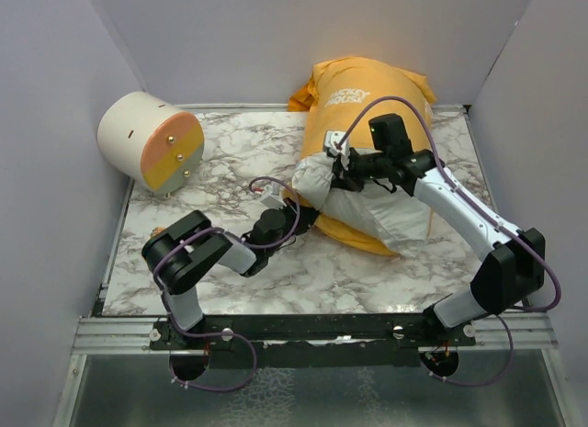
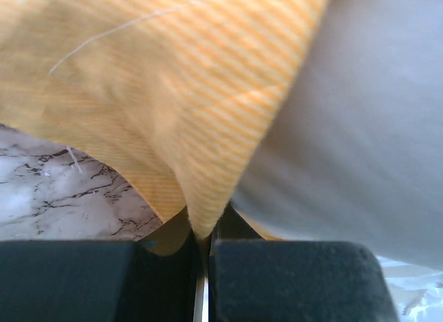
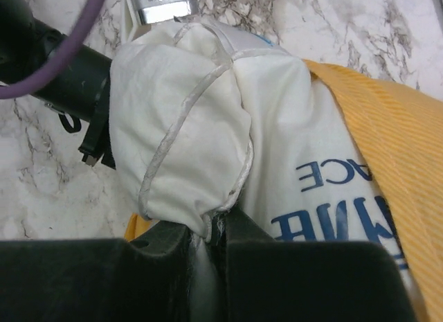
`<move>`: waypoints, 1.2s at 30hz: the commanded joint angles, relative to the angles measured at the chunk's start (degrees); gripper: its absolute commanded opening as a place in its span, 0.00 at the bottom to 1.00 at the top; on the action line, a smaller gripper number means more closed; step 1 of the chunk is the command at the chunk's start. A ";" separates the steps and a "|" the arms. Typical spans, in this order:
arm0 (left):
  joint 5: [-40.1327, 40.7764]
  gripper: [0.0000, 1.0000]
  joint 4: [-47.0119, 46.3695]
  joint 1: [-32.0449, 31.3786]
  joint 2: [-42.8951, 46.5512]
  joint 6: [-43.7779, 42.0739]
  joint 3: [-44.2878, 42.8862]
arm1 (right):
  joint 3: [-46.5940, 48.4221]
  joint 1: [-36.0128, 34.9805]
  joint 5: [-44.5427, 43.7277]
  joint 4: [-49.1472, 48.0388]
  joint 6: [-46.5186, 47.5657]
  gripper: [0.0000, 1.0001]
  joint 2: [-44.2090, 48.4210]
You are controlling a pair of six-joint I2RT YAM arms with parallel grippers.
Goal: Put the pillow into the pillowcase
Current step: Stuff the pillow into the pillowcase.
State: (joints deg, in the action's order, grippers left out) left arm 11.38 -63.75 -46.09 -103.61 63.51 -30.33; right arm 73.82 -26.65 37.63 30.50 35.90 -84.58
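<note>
1. Presently, the step in hand is the stuffing itself: the pillow (image 1: 372, 211) is part-way in; its far portion sits inside the pillowcase (image 1: 367, 92), and its near portion protrudes bare and white from the pillowcase mouth.
2. Left gripper (image 2: 204, 266): clenched on a fold of the pillowcase hem, at the mouth's edge on the left arm's side; striped orange cloth rises from between the jaws, with the pillow just beside it.
3. Right gripper (image 3: 216, 235): clenched on a bunched corner of the pillow, just outside the pillowcase mouth; blue printing on the pillow shows beside the orange edge.
4. The pillowcase lies on the marble table (image 1: 230, 161), closed end away from the arm bases; a cream-and-orange cylinder (image 1: 147, 138) sits well apart from the pillowcase, on the left arm's side — not concerned.
5. Progress, by judgement: roughly half done; a good share of the pillow lies outside the pillowcase.
6. The next move, by judgement, calls for opposed motion — the hem drawn over the pillow towards the arm bases, the corner pushed deeper into the pillowcase; the thin cloth may slip from the pinch or bunch at the mouth.
</note>
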 commanded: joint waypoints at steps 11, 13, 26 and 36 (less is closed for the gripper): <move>-7.10 0.00 32.65 -0.50 45.18 -15.20 0.50 | -4.60 -4.85 -41.08 -11.44 3.32 0.02 -14.46; -7.19 0.00 37.37 -0.50 51.46 -15.65 -0.18 | -3.65 -3.22 -45.53 -13.51 5.02 0.02 -15.70; -10.89 0.00 44.85 -0.65 57.48 -16.29 0.50 | -1.93 -0.98 -24.80 -3.72 9.08 0.16 -15.44; -17.55 0.74 56.46 9.47 49.21 -29.09 0.36 | -2.49 -0.91 -4.48 5.64 8.67 0.65 -2.90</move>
State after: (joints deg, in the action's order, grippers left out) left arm 2.04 -11.16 -44.36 -50.54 42.15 -28.03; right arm 71.37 -29.06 26.76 32.18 43.83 -92.25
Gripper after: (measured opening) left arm 0.667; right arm 0.614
